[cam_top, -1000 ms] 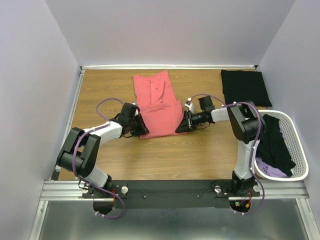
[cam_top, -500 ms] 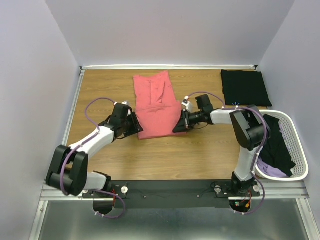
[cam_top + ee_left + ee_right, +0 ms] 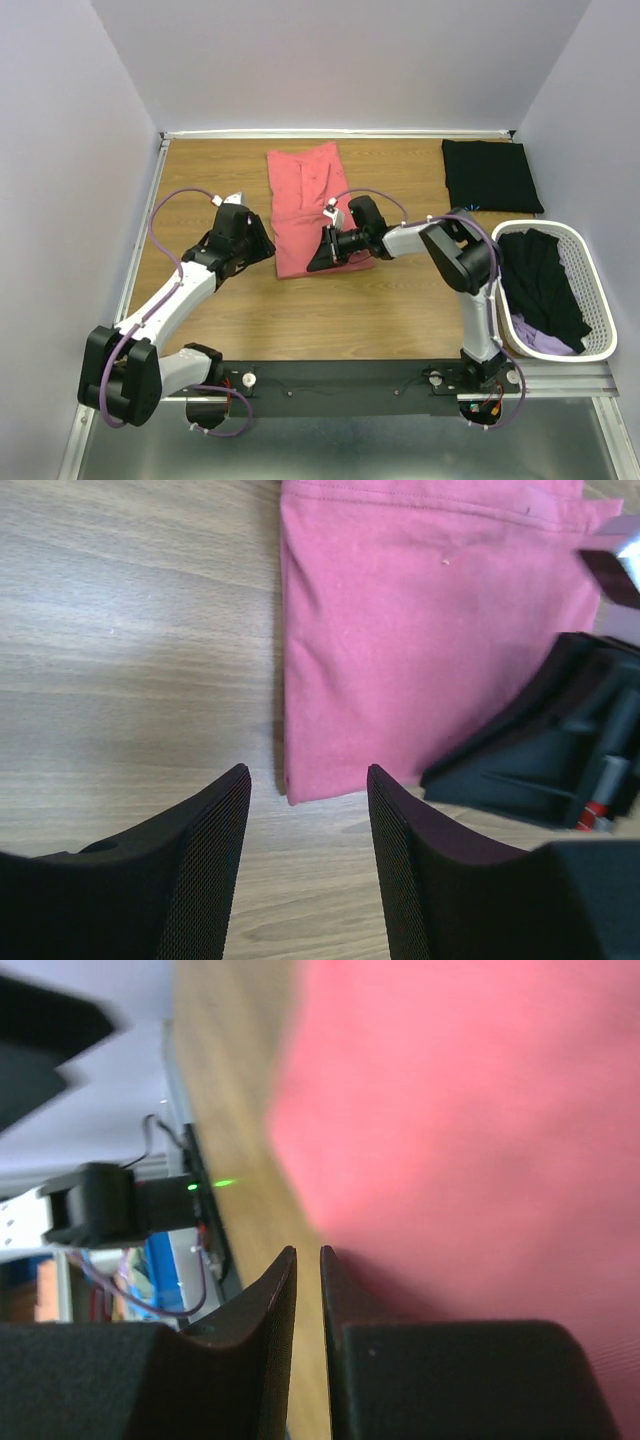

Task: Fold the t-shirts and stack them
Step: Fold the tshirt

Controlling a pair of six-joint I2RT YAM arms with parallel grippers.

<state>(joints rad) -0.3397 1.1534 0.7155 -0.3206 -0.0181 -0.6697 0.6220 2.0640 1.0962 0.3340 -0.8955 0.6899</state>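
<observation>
At the table's (image 3: 200, 300) four o'clock edge a white slatted basket (image 3: 603, 305) holds a crumpled black t-shirt (image 3: 550, 285) over a lilac one (image 3: 540, 342). Nearer the middle, the left gripper (image 3: 308, 780) hangs with fingers wide and empty over bare wood just beside the coral-pink t-shirt's (image 3: 420, 630) seven o'clock corner; the right gripper (image 3: 308, 1252) lies on that shirt's near edge, fingers drawn to a narrow slit, and I cannot tell whether any cloth is pinched. The coral-pink t-shirt lies flat from the centre toward twelve o'clock; a folded black t-shirt (image 3: 490, 172) sits at one o'clock, well apart.
</observation>
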